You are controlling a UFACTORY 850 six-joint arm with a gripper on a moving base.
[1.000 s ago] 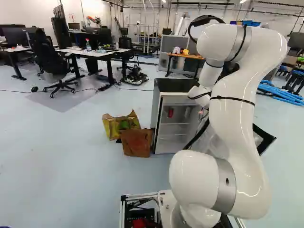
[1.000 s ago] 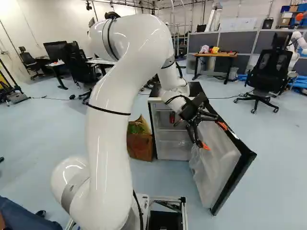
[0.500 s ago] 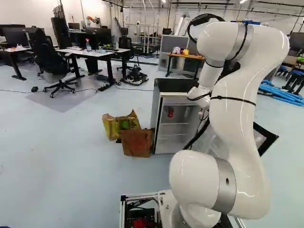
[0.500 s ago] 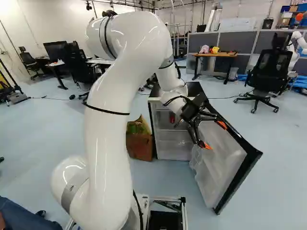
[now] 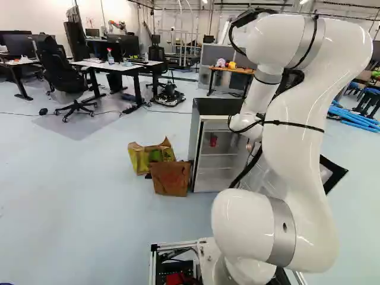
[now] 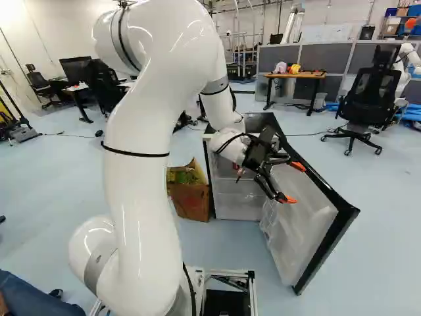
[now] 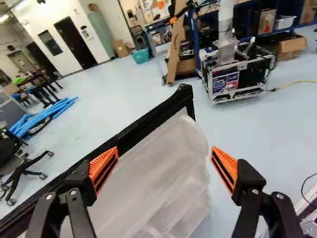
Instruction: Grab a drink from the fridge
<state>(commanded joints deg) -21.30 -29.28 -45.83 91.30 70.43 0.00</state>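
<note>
- Our arm (image 6: 141, 171) arches high and dips toward the fridge, its wrist (image 6: 230, 141) aimed right.
- The fridge (image 5: 218, 107) stands open, far ahead; we judge the reach comes next, swinging left and turning in.
- Its door (image 6: 296, 230) slants out, near and right.
- Our pincer (image 7: 164, 153) gapes wide, gripping nothing, facing the door.
- The red drink (image 5: 213, 141) sits inside, upper left.

Fridge (image 5: 194, 139) was grey with a black top; drink (image 5: 214, 141) inside, red. At left, near bag (image 5: 171, 180) was brown, far bag (image 5: 140, 159) yellow with green patches. Gripper (image 6: 293, 183) was black; its pads (image 7: 100, 162) were orange with black stripes.
</note>
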